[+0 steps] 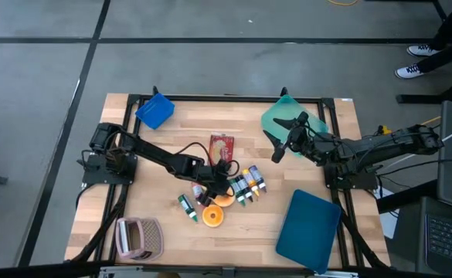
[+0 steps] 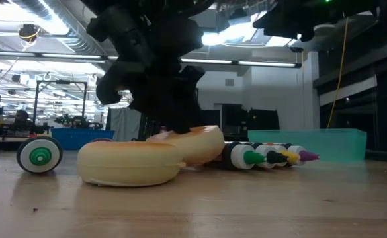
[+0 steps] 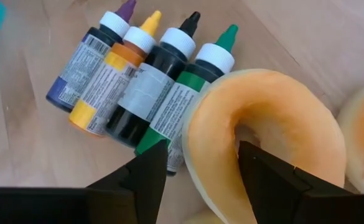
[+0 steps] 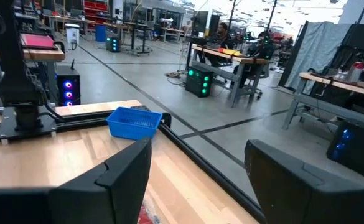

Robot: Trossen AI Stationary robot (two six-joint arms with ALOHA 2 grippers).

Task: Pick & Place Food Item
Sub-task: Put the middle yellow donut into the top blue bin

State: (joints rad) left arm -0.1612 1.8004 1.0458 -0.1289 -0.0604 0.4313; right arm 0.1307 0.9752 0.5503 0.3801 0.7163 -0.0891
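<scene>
Two tan doughnuts lie mid-table: one (image 1: 214,217) nearer the front edge, flat on the wood, and one (image 3: 262,124) tilted against a row of icing bottles (image 3: 144,81). My left gripper (image 3: 197,171) reaches down over the tilted doughnut and is open. One finger (image 3: 147,171) stands outside its rim by the green bottle, and the other (image 3: 266,177) is over the hole. My right gripper (image 4: 197,180) hangs open, well above the table's right part, and holds nothing. My left gripper straddles the tilted doughnut's rim (image 3: 210,155), slanting down from the table's left. One finger is outside the ring and one over the hole. I cannot tell whether either finger touches the rim. The doughnut rests on the table and leans on the bottles.
A single green bottle (image 1: 187,206) lies left of the doughnuts. A red packet (image 1: 221,146) lies behind them. A blue basket (image 1: 155,111) and a teal bin (image 1: 287,116) stand at the far edge. A teal lid (image 1: 309,229) and a pink basket (image 1: 138,238) sit near the front.
</scene>
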